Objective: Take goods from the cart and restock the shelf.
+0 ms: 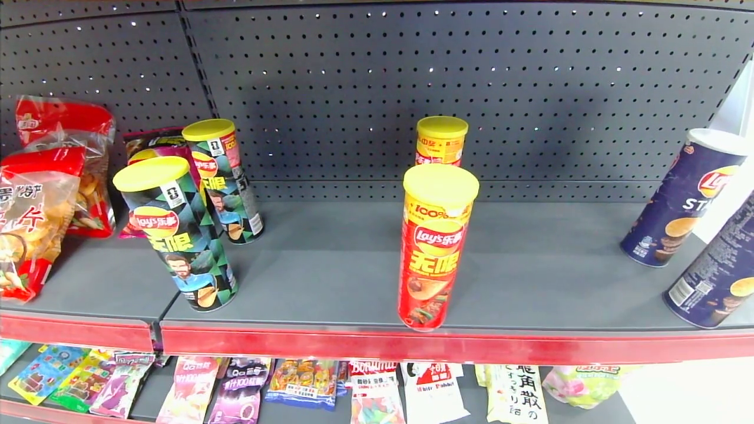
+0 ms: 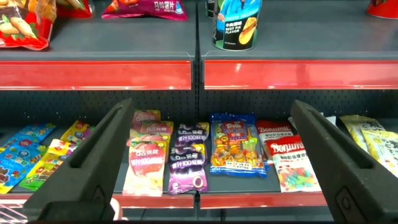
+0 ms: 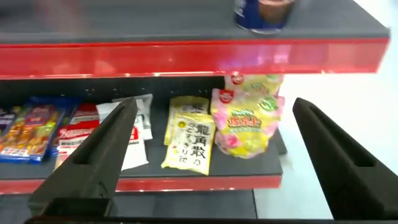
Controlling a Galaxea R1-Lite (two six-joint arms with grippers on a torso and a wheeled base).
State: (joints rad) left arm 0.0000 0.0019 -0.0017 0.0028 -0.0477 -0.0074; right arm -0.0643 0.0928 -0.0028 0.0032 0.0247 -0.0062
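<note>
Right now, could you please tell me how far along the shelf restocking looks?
Done: the upper shelf already holds the red can at its front edge, the green can to its left, and others. In hand: nothing; the left gripper and right gripper are open and empty. Left: bare stretches between the cans suggest more goods are due.

Grey shelf (image 1: 353,265), red front edge.
- Left: snack bags (image 1: 35,218); near green can (image 1: 177,235) and far green can (image 1: 224,179), upright.
- Centre: near red can (image 1: 436,247) and far red can (image 1: 440,140), upright.
- Right: far blue can (image 1: 683,197), near blue can (image 1: 716,271).

Lower shelf (image 1: 589,412): a row of flat candy packets (image 1: 303,381).
</note>
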